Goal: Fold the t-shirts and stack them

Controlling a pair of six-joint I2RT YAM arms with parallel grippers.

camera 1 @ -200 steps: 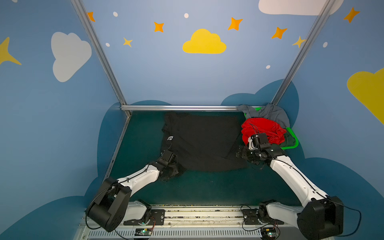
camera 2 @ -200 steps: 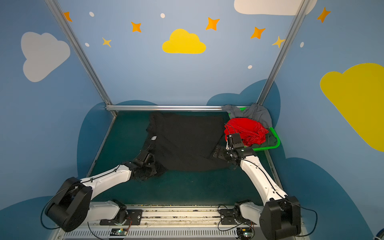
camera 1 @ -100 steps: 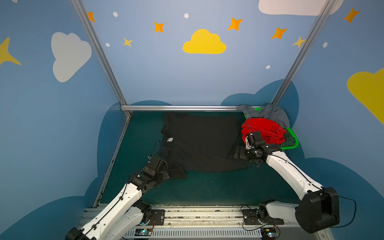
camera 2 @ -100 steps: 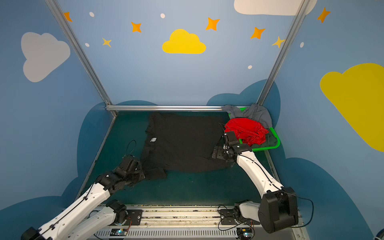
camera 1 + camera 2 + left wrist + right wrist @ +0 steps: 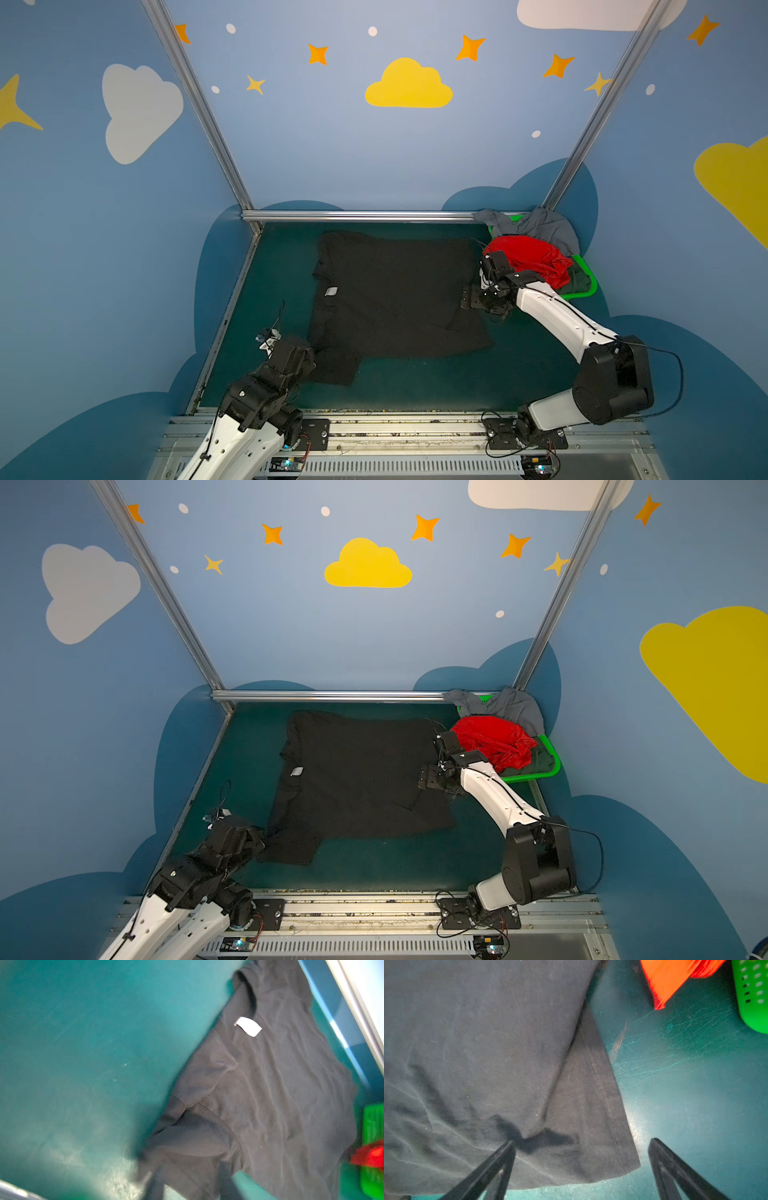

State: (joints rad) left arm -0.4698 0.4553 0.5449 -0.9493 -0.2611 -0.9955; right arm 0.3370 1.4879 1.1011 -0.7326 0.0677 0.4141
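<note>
L gripper (image 5: 309, 356) sits at the near sleeve of the black t-shirt (image 5: 395, 291). Its wrist view is blurred, but the fingers look apart w/ the sleeve lying loose ahead and nothing pinched. The shirt lies spread on the mat (image 5: 415, 382) beyond that hand, white label (image 5: 331, 291) up, sleeves unfolded.

R gripper (image 5: 465, 298) hangs at the opposite hem, jaws wide apart, one finger over cloth, the other over bare mat. It holds nothing.

Just behind the R hand, the red t-shirt (image 5: 528, 257), grey t-shirt (image 5: 540, 226) and dark green t-shirt (image 5: 579, 280) sit heaped in the green basket (image 5: 582, 296).

My read: 1 of 4 laid out, no fold made, no stack yet. Approx. all work left.
</note>
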